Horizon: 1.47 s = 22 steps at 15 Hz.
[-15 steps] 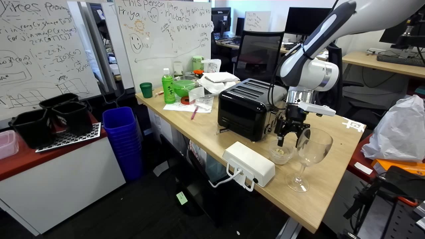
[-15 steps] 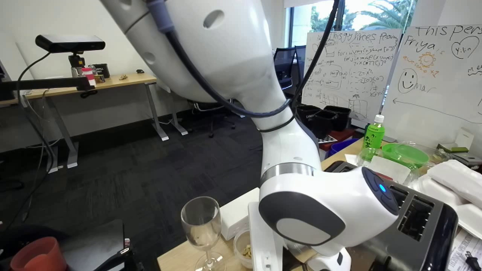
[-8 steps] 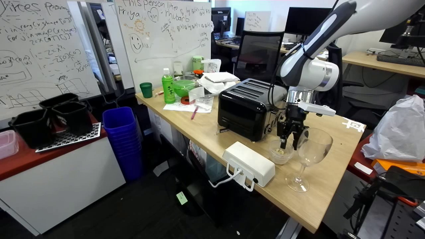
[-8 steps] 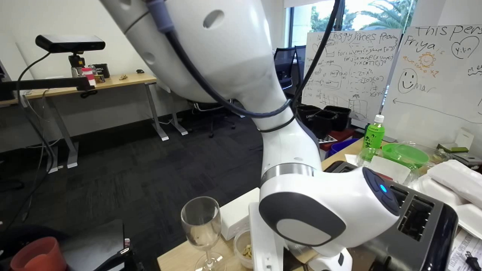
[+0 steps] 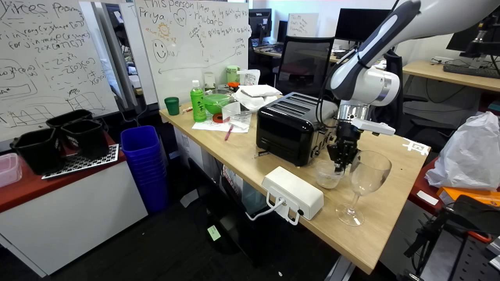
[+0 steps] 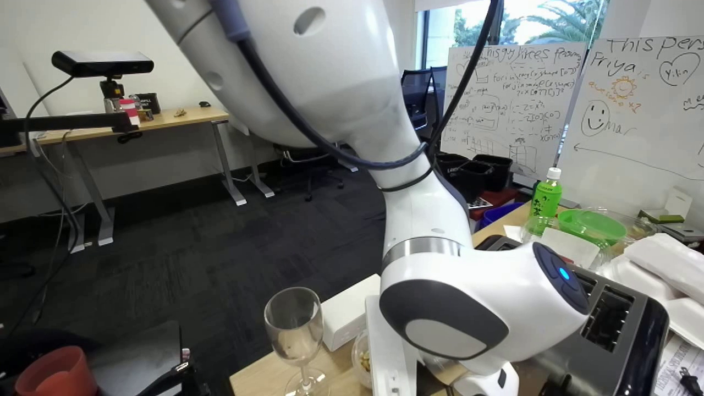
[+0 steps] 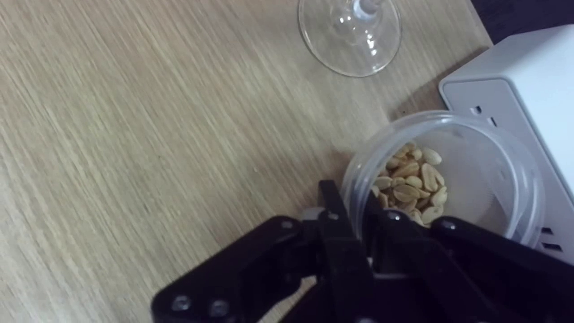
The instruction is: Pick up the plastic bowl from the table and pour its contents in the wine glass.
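The black fingers (image 7: pixel 341 233) are clamped on the rim of the clear plastic bowl (image 7: pixel 480 179), one outside the wall and one inside it. In the wrist view the peanuts (image 7: pixel 415 184) lie heaped in the bowl on the side next to the fingers — whether its base touches the light-wood surface (image 7: pixel 179 134) cannot be told. In an exterior view the white robot arm (image 6: pixel 429 220) hides part of the bowl.

Just beside the bowl sits a white power strip (image 7: pixel 551 98), its slotted side towards the bowl; in an exterior view a white cord (image 5: pixel 266 212) leaves the opposite side. The wine glass (image 5: pixel 369 171) stands upright near the bowl and apart from it; in the wrist view only its foot and the bottom of the stem show.

A black toaster (image 5: pixel 279 134) stands on the bowl's other side. Farther along the surface are a pink pen (image 5: pixel 229 132), white foam containers (image 6: pixel 665 261), a green bowl (image 5: pixel 216 104), an upright green tea bottle (image 5: pixel 199 106) and a dark green cup (image 5: pixel 172 106). Beyond come a handwritten whiteboard (image 5: pixel 195 50), a black mesh chair (image 5: pixel 304 64) and a dark monitor (image 5: pixel 361 24).
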Available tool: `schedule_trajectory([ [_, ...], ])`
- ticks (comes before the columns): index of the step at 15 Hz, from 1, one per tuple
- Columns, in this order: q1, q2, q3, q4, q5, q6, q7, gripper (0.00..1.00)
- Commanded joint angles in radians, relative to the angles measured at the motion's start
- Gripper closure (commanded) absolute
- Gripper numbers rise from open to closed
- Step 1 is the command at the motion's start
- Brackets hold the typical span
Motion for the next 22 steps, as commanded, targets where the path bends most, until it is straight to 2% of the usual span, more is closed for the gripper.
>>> schedule_trajectory([
  [1, -0.022, -0.027, 0.017, -0.026, 0.004, 0.024, -0.029, 0.97],
  [7, -0.003, -0.071, -0.01, -0.059, -0.03, 0.048, 0.0, 0.97],
  [12, 0.019, -0.155, -0.048, -0.145, -0.082, 0.122, 0.076, 0.97],
  [19, 0.079, -0.262, -0.102, -0.269, -0.202, 0.26, 0.285, 0.97],
  [22, 0.118, -0.301, -0.137, -0.313, -0.27, 0.308, 0.415, 0.97],
])
